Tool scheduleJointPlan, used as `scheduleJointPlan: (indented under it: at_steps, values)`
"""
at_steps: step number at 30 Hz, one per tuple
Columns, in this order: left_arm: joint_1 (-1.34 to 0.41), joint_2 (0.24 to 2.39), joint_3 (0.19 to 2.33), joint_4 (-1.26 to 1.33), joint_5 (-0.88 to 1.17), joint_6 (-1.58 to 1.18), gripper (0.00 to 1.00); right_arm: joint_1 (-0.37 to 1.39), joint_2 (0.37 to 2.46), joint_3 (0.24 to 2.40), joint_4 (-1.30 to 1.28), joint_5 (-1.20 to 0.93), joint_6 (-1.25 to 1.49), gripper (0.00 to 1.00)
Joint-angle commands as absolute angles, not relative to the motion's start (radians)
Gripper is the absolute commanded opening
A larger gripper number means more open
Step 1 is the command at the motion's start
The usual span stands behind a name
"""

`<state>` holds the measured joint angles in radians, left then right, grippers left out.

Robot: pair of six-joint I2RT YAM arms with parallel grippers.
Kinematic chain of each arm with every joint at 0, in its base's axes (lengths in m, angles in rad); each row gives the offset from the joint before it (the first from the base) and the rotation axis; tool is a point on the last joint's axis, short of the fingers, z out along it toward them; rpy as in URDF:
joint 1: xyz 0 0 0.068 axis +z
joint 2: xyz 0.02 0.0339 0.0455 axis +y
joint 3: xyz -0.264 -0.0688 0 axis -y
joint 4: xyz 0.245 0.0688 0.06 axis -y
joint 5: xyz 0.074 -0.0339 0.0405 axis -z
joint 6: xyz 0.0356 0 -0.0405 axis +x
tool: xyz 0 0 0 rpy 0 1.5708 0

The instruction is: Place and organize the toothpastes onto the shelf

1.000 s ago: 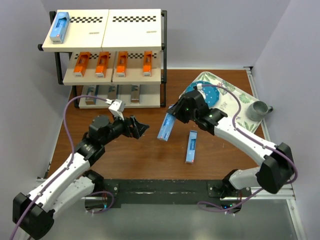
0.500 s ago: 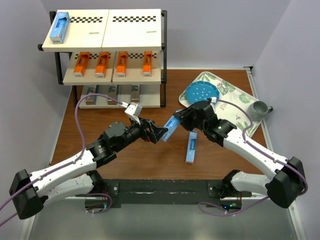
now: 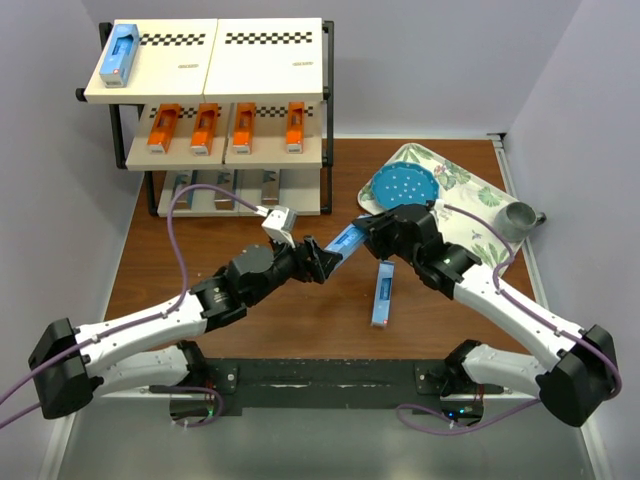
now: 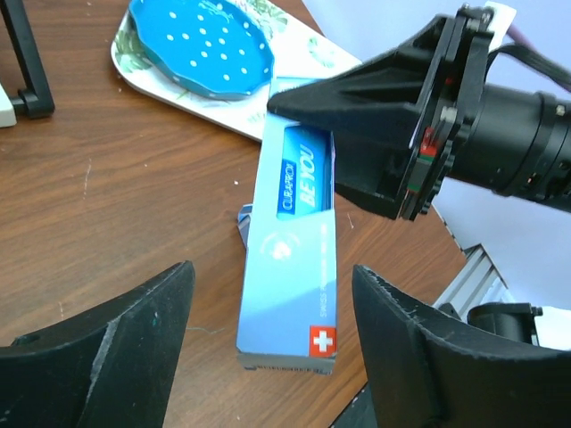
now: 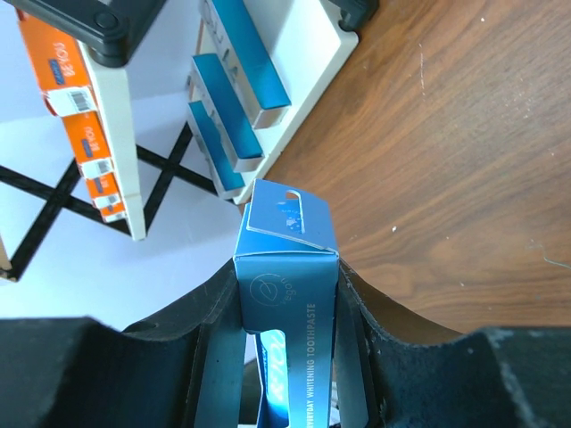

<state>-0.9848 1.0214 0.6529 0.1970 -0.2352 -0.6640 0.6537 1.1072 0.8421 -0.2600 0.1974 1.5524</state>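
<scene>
Four orange toothpastes [image 3: 205, 128] are lying on the middle tier of the shelf [image 3: 265, 70], one blue carton [image 3: 119, 55] on top. Right gripper [image 3: 368, 232] is clamping a light-blue carton [image 3: 345, 242] over the table [image 3: 300, 320]; left gripper [image 3: 322, 262] is flanking it, jaws apart.

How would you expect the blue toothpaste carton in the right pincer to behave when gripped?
The blue carton looks like thin card, so probably light and crushable if squeezed hard. Its flat sides should not roll. Its glossy print may be slightly slippery.
</scene>
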Motion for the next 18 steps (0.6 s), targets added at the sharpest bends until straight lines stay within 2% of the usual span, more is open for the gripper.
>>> scheduleJointPlan:
  at_steps: [1, 4, 6, 11, 13, 15, 18]
  values:
    - [-1.003, 1.037, 0.703, 0.241, -0.256, -0.672, 0.75, 0.646, 1.071, 0.841, -0.189, 0.242, 1.598, 0.4]
    - [-1.008, 1.051, 0.71, 0.241, -0.256, -0.67, 0.72, 0.64, 1.066, 0.839, -0.183, 0.241, 1.601, 0.4]
    - [-1.011, 1.054, 0.712, 0.248, -0.256, -0.67, 0.66, 0.64, 1.066, 0.841, -0.183, 0.239, 1.6, 0.4]
    - [-1.017, 1.077, 0.722, 0.259, -0.245, -0.669, 0.57, 0.638, 1.063, 0.839, -0.183, 0.236, 1.597, 0.4]
    - [-1.02, 1.077, 0.724, 0.265, -0.252, -0.669, 0.52, 0.638, 1.063, 0.839, -0.181, 0.236, 1.591, 0.4]
    - [-1.022, 1.077, 0.724, 0.268, -0.259, -0.672, 0.41, 0.64, 1.058, 0.838, -0.184, 0.236, 1.582, 0.41]
    - [-1.022, 1.077, 0.729, 0.272, -0.268, -0.673, 0.33, 0.637, 1.054, 0.83, -0.18, 0.235, 1.574, 0.47]
